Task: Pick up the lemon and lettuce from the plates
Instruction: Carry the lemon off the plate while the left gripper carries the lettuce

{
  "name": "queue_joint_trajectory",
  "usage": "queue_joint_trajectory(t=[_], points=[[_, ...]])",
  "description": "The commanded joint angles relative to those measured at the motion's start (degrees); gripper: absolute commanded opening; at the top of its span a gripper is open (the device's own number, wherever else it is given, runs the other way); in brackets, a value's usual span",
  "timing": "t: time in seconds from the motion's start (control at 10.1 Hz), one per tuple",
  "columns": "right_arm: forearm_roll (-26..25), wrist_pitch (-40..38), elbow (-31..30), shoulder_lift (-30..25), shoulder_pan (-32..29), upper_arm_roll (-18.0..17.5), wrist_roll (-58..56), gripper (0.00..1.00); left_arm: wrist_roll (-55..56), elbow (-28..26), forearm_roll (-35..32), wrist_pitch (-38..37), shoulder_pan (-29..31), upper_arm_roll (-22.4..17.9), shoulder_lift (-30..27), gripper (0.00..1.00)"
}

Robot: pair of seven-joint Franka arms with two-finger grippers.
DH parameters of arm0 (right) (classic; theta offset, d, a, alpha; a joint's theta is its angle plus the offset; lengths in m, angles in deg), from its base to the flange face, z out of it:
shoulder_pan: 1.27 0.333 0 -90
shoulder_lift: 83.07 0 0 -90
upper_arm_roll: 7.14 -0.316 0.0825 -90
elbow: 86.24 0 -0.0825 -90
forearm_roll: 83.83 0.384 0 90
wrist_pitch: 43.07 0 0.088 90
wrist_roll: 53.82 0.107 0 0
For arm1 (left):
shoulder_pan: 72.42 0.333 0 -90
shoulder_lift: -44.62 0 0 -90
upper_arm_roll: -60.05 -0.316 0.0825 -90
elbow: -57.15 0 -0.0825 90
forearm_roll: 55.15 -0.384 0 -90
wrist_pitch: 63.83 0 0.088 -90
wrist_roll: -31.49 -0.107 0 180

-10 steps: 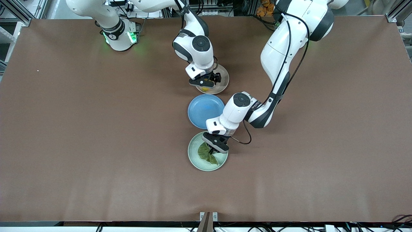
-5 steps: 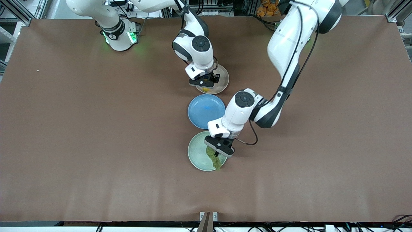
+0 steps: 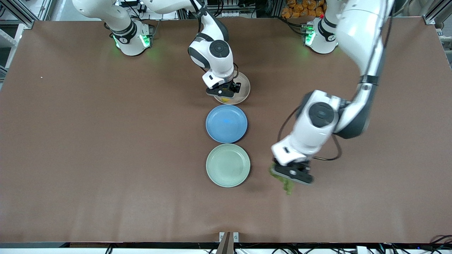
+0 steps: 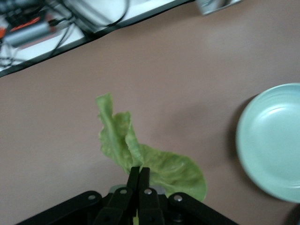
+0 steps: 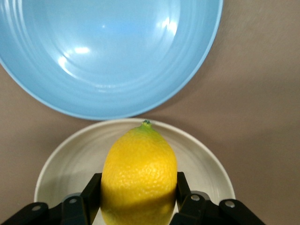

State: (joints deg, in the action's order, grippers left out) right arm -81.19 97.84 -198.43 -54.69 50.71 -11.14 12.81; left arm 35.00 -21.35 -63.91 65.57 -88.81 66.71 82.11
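Green lettuce (image 3: 286, 184) (left claw (image 3: 291, 175)) now off mint plate (image 3: 227, 165)

Both arms are glossy white shells with dark grey bands at the joints and round dark caps on the wrist housings. Green lights glow at the two bases. Thin black cables loop along the forearms. The jaws are matt black, each linkage studded with small silver screws.

No readable text, labels, brands, numbers or signs anywhere in views.
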Motion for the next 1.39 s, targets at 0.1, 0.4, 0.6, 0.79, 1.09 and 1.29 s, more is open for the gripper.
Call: queue_joint_trajectory(t=[0.1, 0.4, 0.6, 0.79, 1.09, 1.29], points=[[-0.71, -10.65, 2.5, -5.78, -5.73, -0.4, -5.52, 0.25, -13.06, -2.8, 1.64, -2.13, 11.08, 1.34, 0.03, 0.0], [-0.35, -13.38, 3.03, -6.76, -15.55, -0.48, -15.79, 0.21, -13.88, -4.47, 1.99, -2.57, 15.94, 1.17, 3.1, 0.0], [-0.35, -14.52, 2.94, -8.16, -24.16, -0.66, -26.84, 0.21, -13.45, -4.47, 2.25, -2.57, 17.18, 1.17, 5.83, 0.0], [0.26, -15.4, 2.94, -9.3, -31.73, -0.75, -37.13, 0.21, -11.79, -4.12, 2.26, -2.57, 16.92, 1.17, 6.72, 0.0], [2.63, -18.47, 2.33, -9.93, -41.83, -0.66, -50.51, 0.21, -11.68, -3.94, 2.26, -2.57, 17.17, 1.17, 6.55, 1.0], [3.08, -17.96, -0.64, -9.31, -47.12, -0.57, -57.89, 0.21, -11.6, -3.68, 2.17, -2.66, 16.74, 1.25, 5.5, 1.0]])
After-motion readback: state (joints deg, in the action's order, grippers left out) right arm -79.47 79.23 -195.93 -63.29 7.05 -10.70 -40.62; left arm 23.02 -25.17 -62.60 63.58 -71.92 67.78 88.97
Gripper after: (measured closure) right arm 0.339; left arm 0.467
